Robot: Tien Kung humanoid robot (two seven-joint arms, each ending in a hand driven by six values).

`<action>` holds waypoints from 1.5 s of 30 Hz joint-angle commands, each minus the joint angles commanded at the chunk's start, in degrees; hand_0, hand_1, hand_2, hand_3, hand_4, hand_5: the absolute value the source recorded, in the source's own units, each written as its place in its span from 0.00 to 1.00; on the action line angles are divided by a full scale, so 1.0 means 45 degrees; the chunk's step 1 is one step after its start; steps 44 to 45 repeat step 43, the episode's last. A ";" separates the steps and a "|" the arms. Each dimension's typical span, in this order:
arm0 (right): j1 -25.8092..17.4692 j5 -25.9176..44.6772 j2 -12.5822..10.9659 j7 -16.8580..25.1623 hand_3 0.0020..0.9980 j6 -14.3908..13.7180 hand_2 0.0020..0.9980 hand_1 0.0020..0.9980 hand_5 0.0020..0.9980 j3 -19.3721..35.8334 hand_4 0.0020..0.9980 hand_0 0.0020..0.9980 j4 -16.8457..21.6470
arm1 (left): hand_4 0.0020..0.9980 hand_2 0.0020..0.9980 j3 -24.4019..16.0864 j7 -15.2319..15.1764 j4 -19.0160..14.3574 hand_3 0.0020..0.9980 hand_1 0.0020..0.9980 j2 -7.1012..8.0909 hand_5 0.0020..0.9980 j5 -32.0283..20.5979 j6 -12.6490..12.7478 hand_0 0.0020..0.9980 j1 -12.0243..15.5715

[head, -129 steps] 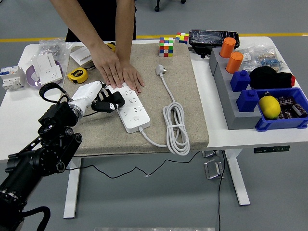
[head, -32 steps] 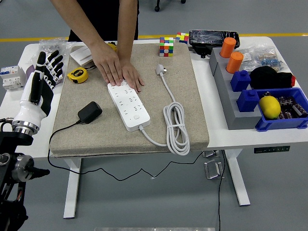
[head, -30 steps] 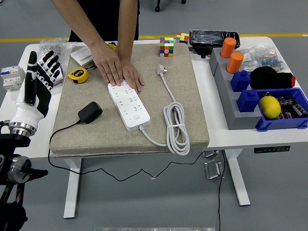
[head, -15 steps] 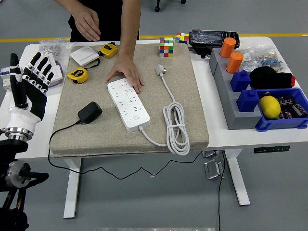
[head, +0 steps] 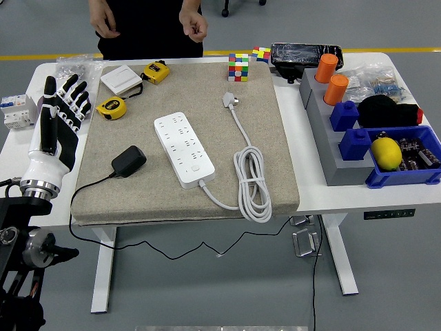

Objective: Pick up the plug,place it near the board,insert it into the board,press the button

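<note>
Sitting in blue bin (head: 406,176): yellow lemon (head: 386,152).

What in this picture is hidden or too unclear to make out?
- Right hand: outside the head view altogether.
- Person: cut off by the top edge; only torso and hands show.
- Adapter cable: it drops over the table's near edge, and its far end cannot be traced.
- Strip button: too small to tell its state.
- Bags at far right: contents blurred behind the orange cylinders.

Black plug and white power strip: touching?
Apart. The head view shows bare mat between the black plug and the white power strip.
</note>
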 joint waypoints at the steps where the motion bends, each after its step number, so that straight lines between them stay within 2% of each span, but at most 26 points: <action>1: -0.0006 -0.0076 -0.0030 -0.0172 0.83 0.0466 0.82 0.85 1.00 0.0119 1.00 0.92 0.0028 | 1.00 0.90 0.0020 0.0020 0.0019 0.92 0.95 0.0000 1.00 0.0056 -0.0014 0.93 0.0012; 3: 0.0000 -0.0219 -0.0079 -0.0429 0.84 0.1036 0.83 0.86 1.00 0.0228 1.00 0.92 0.0030 | 1.00 0.90 0.0056 0.0056 0.0042 0.92 0.95 0.0000 1.00 0.0103 -0.0041 0.92 0.0039; 7: -0.0014 0.0102 -0.0154 -0.0840 0.84 0.1720 0.83 0.86 1.00 0.0482 1.00 0.92 -0.0059 | 1.00 0.90 0.0231 0.0088 0.0083 0.92 0.95 0.0000 1.00 0.0382 -0.0046 0.92 0.0055; 14: -0.0106 0.1454 -0.0203 -0.0611 0.86 0.1673 0.85 0.86 1.00 0.0514 1.00 0.92 -0.0053 | 1.00 0.90 0.0437 -0.0021 0.0021 0.91 0.95 0.0000 1.00 0.1204 0.0072 0.91 0.0021; 15: -0.0114 0.1580 -0.0205 -0.0597 0.92 0.1701 0.89 0.92 1.00 0.0502 1.00 0.98 -0.0048 | 1.00 0.90 0.0446 -0.0035 0.0011 0.91 0.95 0.0000 1.00 0.1311 0.0072 0.91 0.0020; 18: -0.0175 0.1971 -0.0190 -0.0492 0.92 0.1945 0.89 0.92 1.00 0.0507 1.00 0.98 -0.0037 | 1.00 0.90 0.0491 -0.0106 -0.0004 0.91 0.95 0.0000 1.00 0.2106 0.0052 0.91 -0.0005; 20: -0.0208 0.1964 -0.0177 -0.0448 0.92 0.2107 0.89 0.92 1.00 0.0591 1.00 0.98 -0.0012 | 1.00 0.90 0.0519 -0.0147 0.0006 0.91 0.95 0.0000 1.00 0.2551 0.0047 0.91 -0.0011; 21: -0.0217 0.1841 -0.0172 -0.0434 0.97 0.2179 0.94 0.98 1.00 0.0649 1.00 1.00 0.0014 | 1.00 0.90 0.0538 -0.0162 0.0016 0.91 0.96 0.0000 1.00 0.2818 0.0044 0.92 -0.0012; 24: -0.0212 0.1352 -0.0161 -0.0399 0.97 0.2335 0.94 0.98 1.00 0.0798 1.00 1.00 0.0056 | 1.00 0.90 0.0588 -0.0160 0.0045 0.91 0.96 0.0000 1.00 0.3339 -0.0018 0.92 -0.0007; 38: -0.0156 0.0525 -0.0147 -0.0164 0.97 0.1636 0.96 1.00 1.00 0.0787 1.00 1.00 0.0019 | 1.00 0.91 0.0579 0.0197 -0.0099 0.91 0.97 0.0000 1.00 0.5699 -0.0921 0.92 0.0059; 39: -0.0164 0.0461 -0.0144 -0.0133 0.97 0.1529 0.96 1.00 1.00 0.0748 1.00 1.00 0.0019 | 1.00 0.91 0.0580 0.0213 -0.0108 0.91 0.97 0.0000 0.89 0.5883 -0.0935 0.92 0.0058; 41: -0.0175 0.0322 -0.0147 0.0026 0.97 0.1154 0.96 1.00 1.00 0.0632 1.00 1.00 0.0050 | 1.00 0.91 0.0620 0.0321 -0.0115 0.91 0.97 0.0000 0.89 0.6187 -0.0843 0.92 0.0065; 43: -0.0200 0.0343 -0.0135 0.0412 0.97 0.0368 0.96 1.00 1.00 0.0434 1.00 1.00 0.0131 | 1.00 0.91 0.0679 0.0456 -0.0079 0.91 0.97 0.0000 0.89 0.6567 -0.0525 0.92 0.0076; 45: -0.0200 0.0343 -0.0135 0.0412 0.97 0.0368 0.96 1.00 1.00 0.0434 1.00 1.00 0.0131 | 1.00 0.91 0.0679 0.0456 -0.0079 0.91 0.97 0.0000 0.89 0.6567 -0.0525 0.92 0.0076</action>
